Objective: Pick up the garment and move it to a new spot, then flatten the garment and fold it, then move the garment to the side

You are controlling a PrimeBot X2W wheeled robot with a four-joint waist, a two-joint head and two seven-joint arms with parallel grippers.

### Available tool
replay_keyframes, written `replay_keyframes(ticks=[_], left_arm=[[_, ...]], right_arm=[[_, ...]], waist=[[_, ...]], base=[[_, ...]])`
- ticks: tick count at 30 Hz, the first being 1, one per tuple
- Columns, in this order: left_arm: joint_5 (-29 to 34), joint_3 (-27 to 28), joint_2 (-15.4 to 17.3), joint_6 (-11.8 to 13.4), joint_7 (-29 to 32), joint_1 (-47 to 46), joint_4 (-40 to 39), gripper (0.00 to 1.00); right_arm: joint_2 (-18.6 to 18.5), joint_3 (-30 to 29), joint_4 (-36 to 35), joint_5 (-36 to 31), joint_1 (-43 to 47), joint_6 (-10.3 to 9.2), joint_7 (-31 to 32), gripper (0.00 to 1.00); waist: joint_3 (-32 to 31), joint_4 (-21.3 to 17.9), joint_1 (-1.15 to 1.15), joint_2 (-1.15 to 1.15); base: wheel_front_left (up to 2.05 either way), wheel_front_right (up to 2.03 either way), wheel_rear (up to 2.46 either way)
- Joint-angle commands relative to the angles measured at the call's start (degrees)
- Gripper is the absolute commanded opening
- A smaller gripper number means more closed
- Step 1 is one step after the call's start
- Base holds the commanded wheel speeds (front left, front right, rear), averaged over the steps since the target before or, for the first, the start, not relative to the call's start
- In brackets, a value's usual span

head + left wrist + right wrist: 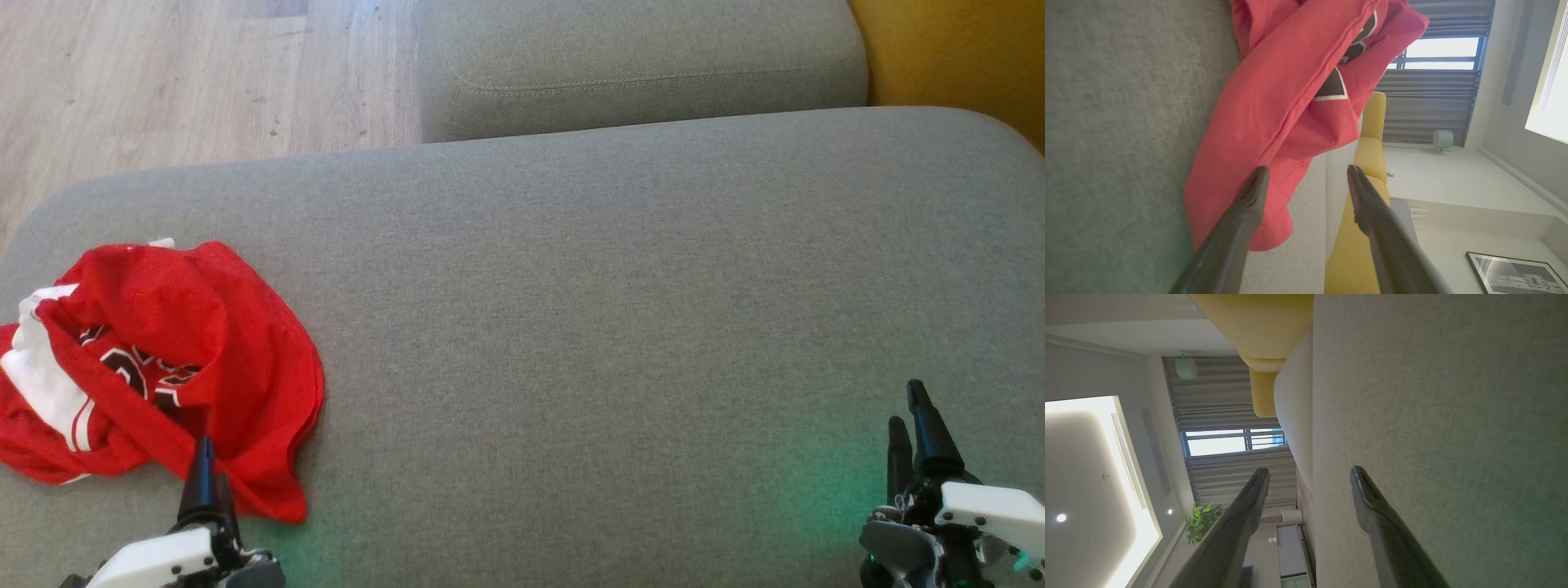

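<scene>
Barely begun: crumpled red mesh jersey [163, 359] with white trim heaped at the left end of the grey fabric cushion [612, 286], not yet lifted. Left claw [1307, 170] spread wide at its hem, grasping nothing; right claw [904, 406] released, well apart. Pending: lifting, moving, flattening, folding.

A wide stretch of the grey cushion [620, 310] is left bare. From its middle to its right side, nothing is met in front of the right gripper [906, 406]. On the left the way is blocked by the red garment [163, 351], heaped just ahead of the left gripper [1308, 173]. The far edge is closed off by a second grey cushion [637, 73] and a yellow seat [955, 57] — wooden floor [163, 82] is seen past the far left.
</scene>
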Motion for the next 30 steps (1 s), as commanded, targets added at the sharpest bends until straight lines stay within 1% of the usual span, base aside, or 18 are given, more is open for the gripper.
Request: replay_keyframes(ticks=[1, 8, 15, 23, 30], left_arm=[[0.3, 0.3, 0.4, -0.1, -0.7, -2.1, -2.1, 1.00], [1.0, 0.7, 0.4, -0.1, -1.7, -2.0, -2.3, 1.00], [2.2, 1.5, 0.4, -0.1, -2.9, -2.2, -2.8, 1.00], [8.7, 3.7, 0.5, -0.1, -4.2, -2.9, -4.0, 1.00], [13.6, 4.6, 0.5, 0.3, -5.4, -3.4, -6.6, 1.00]], right_arm=[[-0.2, 0.2, -2.4, -0.9, -2.2, 0.04, -0.8, 1.00], [-0.2, 0.4, -2.6, -2.7, -2.2, 0.07, -1.9, 1.00], [-0.2, 0.3, -3.2, -7.1, -2.6, 0.09, -3.0, 1.00], [-0.3, -0.4, -4.2, -14.3, -3.2, 0.12, -4.4, 1.00], [-0.3, -1.1, -6.9, -23.3, -3.8, 0.15, -5.6, 1.00]], waist=[[0.0, 0.0, 0.00, 0.00], [0.0, 0.0, 0.00, 0.00], [-0.1, 0.0, 0.00, 0.00], [0.0, -0.1, 0.00, 0.00], [0.0, -0.1, 0.00, 0.00]], base=[[0.00, 0.00, 0.00], [0.00, 0.00, 0.00], [0.00, 0.00, 0.00], [0.00, 0.00, 0.00], [0.00, 0.00, 0.00]])
